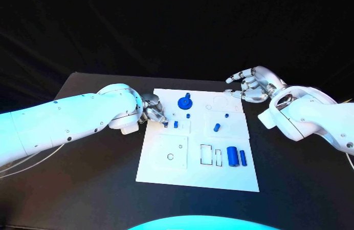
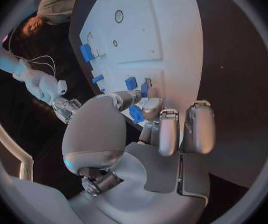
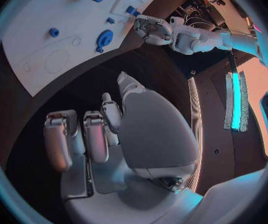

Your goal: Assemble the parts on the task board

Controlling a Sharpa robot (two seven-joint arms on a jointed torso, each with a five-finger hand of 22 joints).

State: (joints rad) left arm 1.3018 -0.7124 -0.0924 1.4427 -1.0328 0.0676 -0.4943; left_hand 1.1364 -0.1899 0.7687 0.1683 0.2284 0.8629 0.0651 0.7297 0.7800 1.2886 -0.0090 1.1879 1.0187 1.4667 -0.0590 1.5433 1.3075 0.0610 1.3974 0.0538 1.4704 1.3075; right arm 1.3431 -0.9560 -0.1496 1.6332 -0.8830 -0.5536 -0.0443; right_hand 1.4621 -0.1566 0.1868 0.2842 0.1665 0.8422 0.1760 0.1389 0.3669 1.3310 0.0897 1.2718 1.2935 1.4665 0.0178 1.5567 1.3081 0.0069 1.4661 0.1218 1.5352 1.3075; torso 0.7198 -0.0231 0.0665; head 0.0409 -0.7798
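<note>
- At the task board's (image 1: 193, 176) left edge, toward its far corner, the left hand (image 1: 153, 110) is seen with its fingers curled low over the white surface.
- A small blue part (image 1: 175, 123) lies just beside those fingertips, toward the board's middle; whether it is pinched or merely touched cannot be told.
- In the left wrist view the fingertips (image 2: 151, 108) are bunched close against blue pieces (image 2: 131, 83).
- The part looks short and blocky, its long axis roughly along the board's length.
- The right hand (image 1: 250, 85) is held off the board's far right corner, fingers loosely curled with nothing in them.
- The left hand is judged nearer.
</note>
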